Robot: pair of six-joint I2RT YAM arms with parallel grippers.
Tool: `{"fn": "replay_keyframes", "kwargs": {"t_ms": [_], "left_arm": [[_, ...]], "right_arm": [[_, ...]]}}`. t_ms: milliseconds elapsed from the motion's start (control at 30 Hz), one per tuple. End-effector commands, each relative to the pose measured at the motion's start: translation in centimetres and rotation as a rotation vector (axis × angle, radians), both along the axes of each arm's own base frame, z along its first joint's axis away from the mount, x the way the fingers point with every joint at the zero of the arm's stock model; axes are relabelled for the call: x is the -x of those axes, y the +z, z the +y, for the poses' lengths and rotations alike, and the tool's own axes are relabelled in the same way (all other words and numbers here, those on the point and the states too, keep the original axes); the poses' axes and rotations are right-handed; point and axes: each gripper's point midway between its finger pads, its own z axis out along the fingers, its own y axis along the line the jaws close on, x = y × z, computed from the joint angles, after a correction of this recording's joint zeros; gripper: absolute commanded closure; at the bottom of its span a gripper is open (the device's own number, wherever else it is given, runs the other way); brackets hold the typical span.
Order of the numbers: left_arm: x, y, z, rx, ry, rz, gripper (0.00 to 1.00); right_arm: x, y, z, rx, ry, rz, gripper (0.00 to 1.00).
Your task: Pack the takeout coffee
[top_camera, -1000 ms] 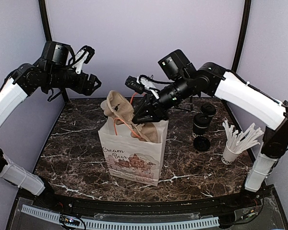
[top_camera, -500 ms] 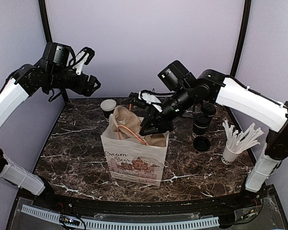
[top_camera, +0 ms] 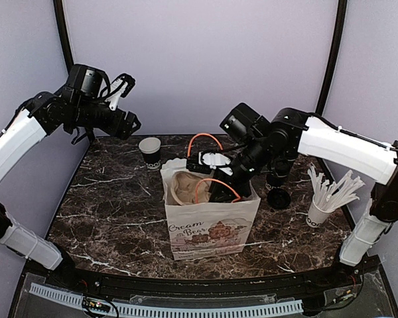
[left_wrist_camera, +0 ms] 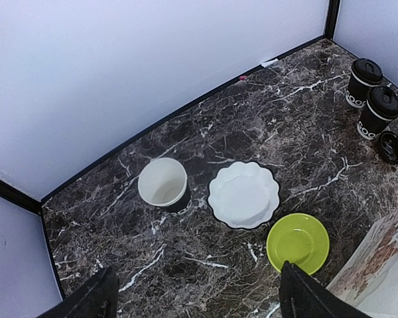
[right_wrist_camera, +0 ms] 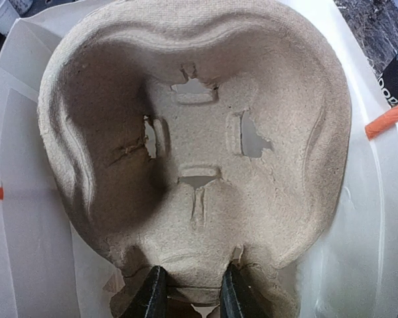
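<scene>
Two black lidded takeout coffee cups with white lettering stand side by side in the left wrist view, one (left_wrist_camera: 364,81) behind the other (left_wrist_camera: 382,112); in the top view my right arm hides most of them. A white paper bag (top_camera: 212,228) stands mid-table with a brown cardboard cup carrier (top_camera: 186,187) inside it. My right gripper (top_camera: 220,190) reaches into the bag mouth. In the right wrist view it (right_wrist_camera: 192,298) is shut on the narrow middle of the carrier (right_wrist_camera: 199,132). My left gripper (top_camera: 123,122) hangs high at the back left, open and empty.
A lidless black cup (left_wrist_camera: 163,184), a white scalloped plate (left_wrist_camera: 244,194) and a green plate (left_wrist_camera: 297,242) sit behind the bag. A loose black lid (top_camera: 278,197) and a white cup of white sticks (top_camera: 325,199) stand to the right. The bag's orange handles (top_camera: 203,138) stick up.
The carrier has gone down into the bag with my right gripper still on it. The bag has slid right and nearer. The left arm has barely moved.
</scene>
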Motion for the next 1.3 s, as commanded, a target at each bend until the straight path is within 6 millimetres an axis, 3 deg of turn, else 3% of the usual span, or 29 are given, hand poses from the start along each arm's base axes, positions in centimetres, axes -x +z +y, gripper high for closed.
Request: {"fn": "replay_keyframes", "kwargs": {"t_ms": [0,267,633,1267], "left_arm": [[-0.1,-0.9,0.2,-0.012,-0.003,0.017,0.14],[-0.2,-1.8,0.0,-0.002,-0.005,0.028,0.14],[-0.3,-3.3,-0.2,-0.011,-0.021,0.045,0.14],[0.1,-6.2,-0.3,-0.015,-0.043,0.092,0.14]], "right_arm": [[0.4,-1.0,-2.0,0.095,0.067,-0.064,0.76],[0.9,-1.6,-4.4,0.278,0.169,-0.064,0.78],[1.1,-5.2,-5.9,0.447,0.187,-0.035,0.77],[1.1,-11.3,-5.9,0.561,0.181,0.007,0.71]]}}
